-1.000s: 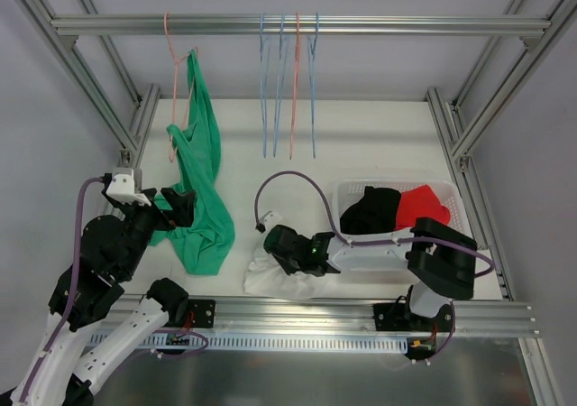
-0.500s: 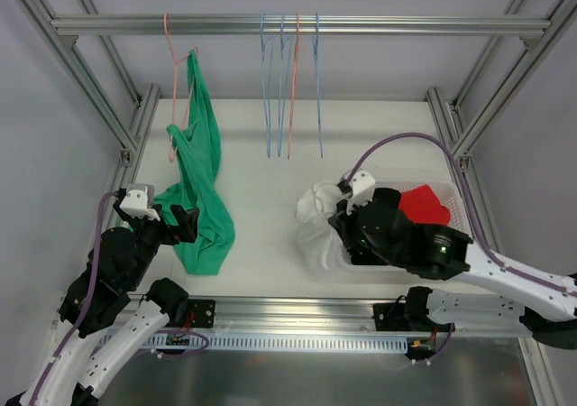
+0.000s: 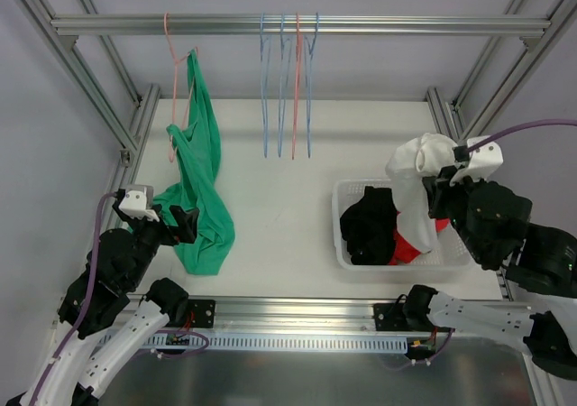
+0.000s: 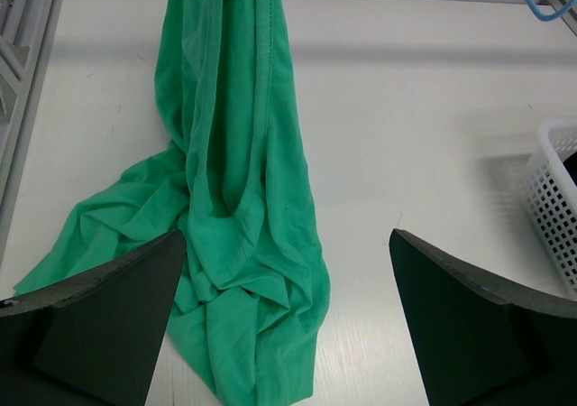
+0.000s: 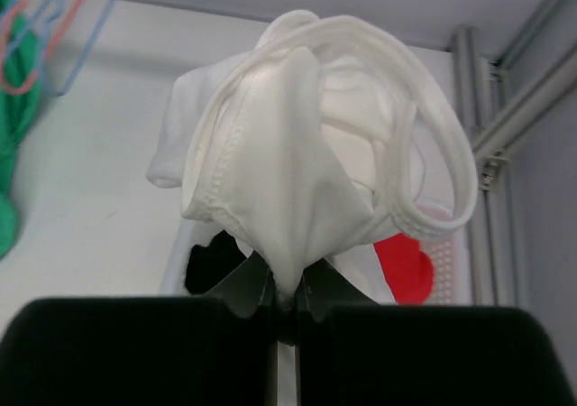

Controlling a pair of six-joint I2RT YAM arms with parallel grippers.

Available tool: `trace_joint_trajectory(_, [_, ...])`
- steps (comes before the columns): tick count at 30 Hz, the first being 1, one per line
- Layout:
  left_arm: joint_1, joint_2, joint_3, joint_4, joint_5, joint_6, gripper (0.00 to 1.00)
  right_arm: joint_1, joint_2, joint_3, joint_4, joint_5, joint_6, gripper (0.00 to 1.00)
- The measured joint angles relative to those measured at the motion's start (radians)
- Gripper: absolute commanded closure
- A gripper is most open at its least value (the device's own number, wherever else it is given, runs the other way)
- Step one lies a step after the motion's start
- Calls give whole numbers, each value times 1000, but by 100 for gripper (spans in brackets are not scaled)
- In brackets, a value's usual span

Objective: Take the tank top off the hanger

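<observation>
A green tank top (image 3: 200, 171) hangs by one strap from a pink hanger (image 3: 171, 72) on the top rail. Its lower part lies bunched on the white table (image 3: 270, 189). My left gripper (image 3: 176, 221) stands open just left of that heap. In the left wrist view the green tank top (image 4: 234, 226) lies between and beyond the wide-apart fingers (image 4: 99, 325), untouched. My right gripper (image 3: 433, 185) is shut on a white tank top (image 3: 415, 189), which dangles over the basket (image 3: 347, 253). The right wrist view shows the white tank top (image 5: 288, 189) pinched in the closed jaws.
Several empty blue and pink hangers (image 3: 288, 81) hang mid-rail. The white basket at the right holds a black garment (image 3: 368, 226) and a red garment (image 3: 406, 248). Aluminium frame posts (image 3: 469, 126) flank the table on both sides.
My right arm has carried the white tank top from the table's front middle up and to the right, over the basket. The left gripper has sunk slightly beside the green tank top.
</observation>
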Motion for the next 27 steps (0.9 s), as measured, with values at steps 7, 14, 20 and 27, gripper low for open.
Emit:
trace_joint_trajectory(7, [0,-9,0,0,18,0,1,-476,116,-82,-14,-78,-56,100])
trace_joint_trajectory(14, [0,-9,-1,0,27,0,1,-738,124,-433,109,-291,-29,100])
trace_joint_trajectory(20, [0,-9,-1,0,42,0,1,-772,136,-729,284,-438,69,100])
trace_joint_trajectory(27, [1,-21,-1,-1,27,-5,2,-805,200,-869,397,-503,193,67])
